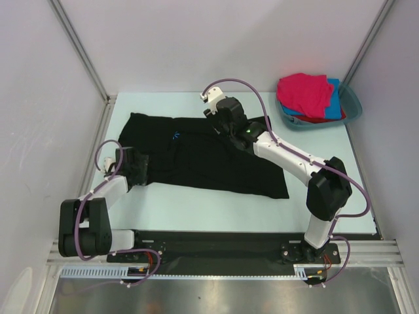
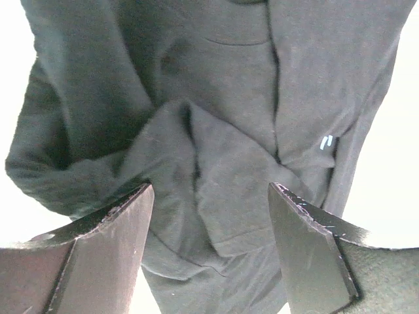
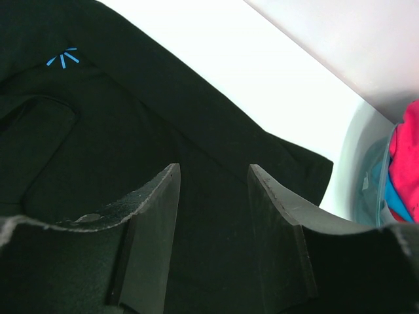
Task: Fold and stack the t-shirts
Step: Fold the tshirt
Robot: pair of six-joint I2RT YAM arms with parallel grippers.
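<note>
We see the black t-shirt (image 1: 196, 160) spread across the table (image 1: 196, 212) — left gripper (image 1: 135, 167) at its left end, right gripper (image 1: 218, 116) over its far edge. At far right, a teal basin (image 1: 354, 104) holds a magenta shirt (image 1: 304, 91) atop a blue shirt (image 1: 336, 106) and a red shirt (image 1: 318, 120).

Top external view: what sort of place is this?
Probably a robot lab test cell: plain panel walls enclose the table, two robot arms are bolted to a metal rail, and t-shirts wait in a teal basin.
</note>
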